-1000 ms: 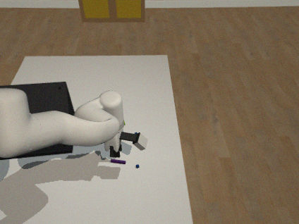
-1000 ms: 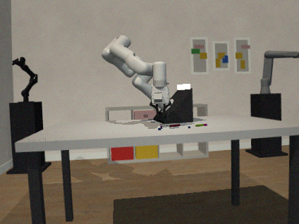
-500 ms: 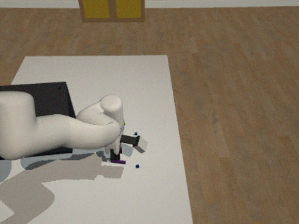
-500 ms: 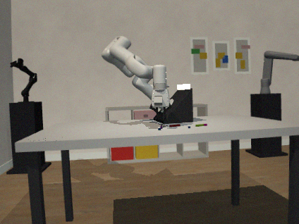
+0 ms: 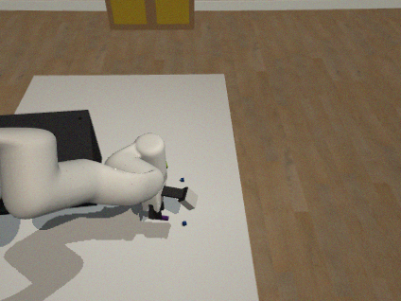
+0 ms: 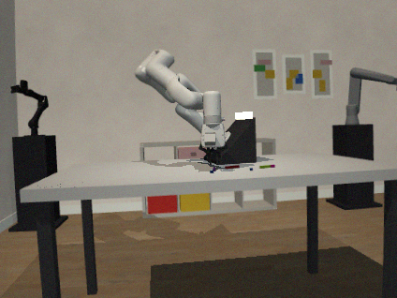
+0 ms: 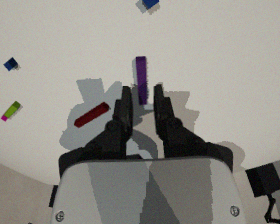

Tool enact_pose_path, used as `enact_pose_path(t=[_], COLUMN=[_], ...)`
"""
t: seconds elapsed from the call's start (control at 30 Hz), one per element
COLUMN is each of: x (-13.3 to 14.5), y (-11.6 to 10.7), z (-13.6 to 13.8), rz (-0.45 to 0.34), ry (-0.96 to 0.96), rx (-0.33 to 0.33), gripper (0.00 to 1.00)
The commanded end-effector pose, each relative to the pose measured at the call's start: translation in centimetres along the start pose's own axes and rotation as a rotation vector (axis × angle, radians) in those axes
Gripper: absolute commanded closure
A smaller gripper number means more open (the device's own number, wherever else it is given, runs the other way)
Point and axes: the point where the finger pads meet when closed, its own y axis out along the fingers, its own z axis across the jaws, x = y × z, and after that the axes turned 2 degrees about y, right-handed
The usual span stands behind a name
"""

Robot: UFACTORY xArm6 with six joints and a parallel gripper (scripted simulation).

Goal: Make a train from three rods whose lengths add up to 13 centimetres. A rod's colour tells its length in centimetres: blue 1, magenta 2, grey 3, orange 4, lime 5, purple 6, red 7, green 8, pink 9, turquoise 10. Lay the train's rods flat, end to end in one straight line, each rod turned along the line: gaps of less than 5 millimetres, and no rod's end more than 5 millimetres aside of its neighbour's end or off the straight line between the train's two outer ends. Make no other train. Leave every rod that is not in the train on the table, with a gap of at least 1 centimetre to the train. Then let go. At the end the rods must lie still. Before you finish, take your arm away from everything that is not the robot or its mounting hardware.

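Observation:
The purple rod (image 7: 141, 81) lies flat on the white table, pointing away from me in the wrist view. My gripper (image 7: 142, 96) is low over the table with its fingers drawn narrow. The rod's near end sits between the fingertips with a small gap on each side, so it is not clamped. In the top view the gripper (image 5: 155, 212) is at the rod's (image 5: 165, 218) end. A red rod (image 7: 91, 115) lies just left of the left finger. A lime and magenta pair (image 7: 10, 110) lies far left. Blue cubes sit ahead (image 7: 149, 0) and to the left (image 7: 10, 63).
The black robot base block (image 5: 71, 131) stands behind the arm on the left. The table's right edge (image 5: 241, 178) is close to the blue cubes (image 5: 183, 223). The arm hides several rods in the top view.

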Motion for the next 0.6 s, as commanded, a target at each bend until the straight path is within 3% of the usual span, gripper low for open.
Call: enact_pose_path(t=[0.0,0.57], x=[-0.13,-0.13], y=[0.19,0.98], z=[-0.02,-0.01], rz=[0.003,0.003], ry=[0.001,0.001], rx=[-0.001,-0.001], gripper=[0.76,0.76])
